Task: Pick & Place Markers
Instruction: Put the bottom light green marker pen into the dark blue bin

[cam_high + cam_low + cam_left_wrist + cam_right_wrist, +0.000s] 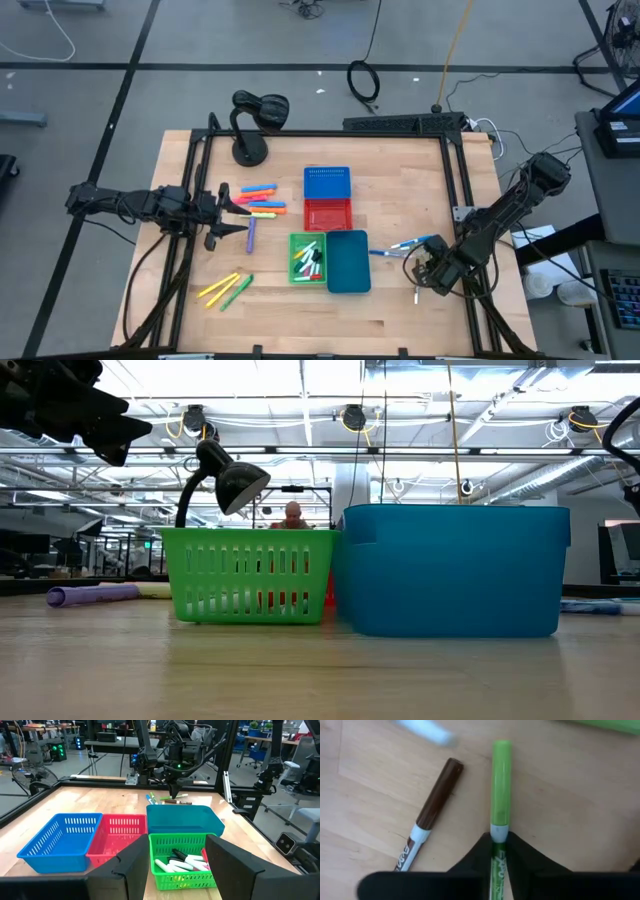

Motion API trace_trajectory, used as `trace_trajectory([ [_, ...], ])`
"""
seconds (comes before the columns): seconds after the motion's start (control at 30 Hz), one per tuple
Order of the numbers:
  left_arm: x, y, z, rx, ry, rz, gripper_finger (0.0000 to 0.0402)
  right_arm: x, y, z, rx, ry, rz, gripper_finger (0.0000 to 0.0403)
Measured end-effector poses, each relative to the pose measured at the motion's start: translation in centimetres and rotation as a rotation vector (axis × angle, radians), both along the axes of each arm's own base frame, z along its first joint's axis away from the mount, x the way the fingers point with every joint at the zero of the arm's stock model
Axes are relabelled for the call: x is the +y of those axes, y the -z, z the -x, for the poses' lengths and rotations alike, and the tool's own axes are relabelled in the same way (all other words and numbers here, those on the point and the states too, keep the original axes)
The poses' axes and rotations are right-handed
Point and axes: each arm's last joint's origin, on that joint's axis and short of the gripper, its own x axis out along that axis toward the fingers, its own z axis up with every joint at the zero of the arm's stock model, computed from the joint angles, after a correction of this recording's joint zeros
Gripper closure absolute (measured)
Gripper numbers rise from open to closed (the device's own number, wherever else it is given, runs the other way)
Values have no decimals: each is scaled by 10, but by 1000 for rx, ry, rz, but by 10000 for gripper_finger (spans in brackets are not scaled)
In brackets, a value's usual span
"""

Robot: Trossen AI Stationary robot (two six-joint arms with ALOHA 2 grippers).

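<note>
My right gripper [428,272] points down near the table's right edge and is shut on a white marker with a green cap [501,785]. A brown-capped marker [437,800] lies on the wood beside it, and blue markers [400,247] lie close by. My left gripper [180,870] waits open at the left, above the table, facing the bins. More markers [262,200] lie in a bunch left of the bins, a purple one [251,235] and yellow and green ones [225,290] nearer the front. The green bin [308,258] holds several markers. My right gripper pinches the marker's white body [498,831] right behind the green cap, between its two fingers. The fingers come from above, pointing down, and lie across the marker. The marker lies flat on the wooden table top, its cap end sticking out past the fingers.
A blue bin [327,183], a red bin [328,213] and a teal bin [348,262] stand mid-table by the green one. A black desk lamp [255,125] stands at the far left. A black frame [455,180] borders the table. A person [293,515] shows far behind.
</note>
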Motion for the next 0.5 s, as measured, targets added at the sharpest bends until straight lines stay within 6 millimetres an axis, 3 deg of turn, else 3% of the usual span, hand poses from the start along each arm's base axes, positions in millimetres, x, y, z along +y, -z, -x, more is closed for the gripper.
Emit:
trace_trajectory([
  [0.3, 0, 0, 0, 1, 0, 0, 204, 2, -3, 0, 10, -86, -70, 385],
  [0.5, 0, 0, 0, 1, -1, 0, 204, 6, -21, -4, -96, -156, -138, 385],
])
